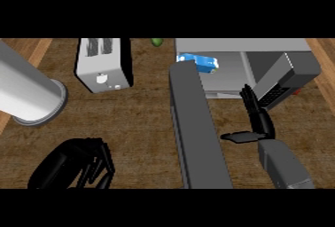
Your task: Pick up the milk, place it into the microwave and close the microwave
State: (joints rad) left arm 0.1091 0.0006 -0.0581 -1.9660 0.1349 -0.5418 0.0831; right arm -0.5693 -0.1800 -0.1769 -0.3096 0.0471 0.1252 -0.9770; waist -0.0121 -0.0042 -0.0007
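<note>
One milk [198, 62]: blue-white carton, sitting inside the one microwave [262, 48], a boxy grey shell. Door [196, 128] is a long dark slab, swung open. One white toaster [101, 64], two slots. Wood-grain counter [131, 119]. Right hand [254, 119] flat, fingers straight, thumb out, empty, near the microwave's front. Left hand [75, 164] fingers hanging relaxed, holds nothing.

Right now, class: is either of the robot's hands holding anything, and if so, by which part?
Nothing is held. The right hand is open beside the microwave; the milk sits inside it. The left hand rests low, holding nothing.
</note>
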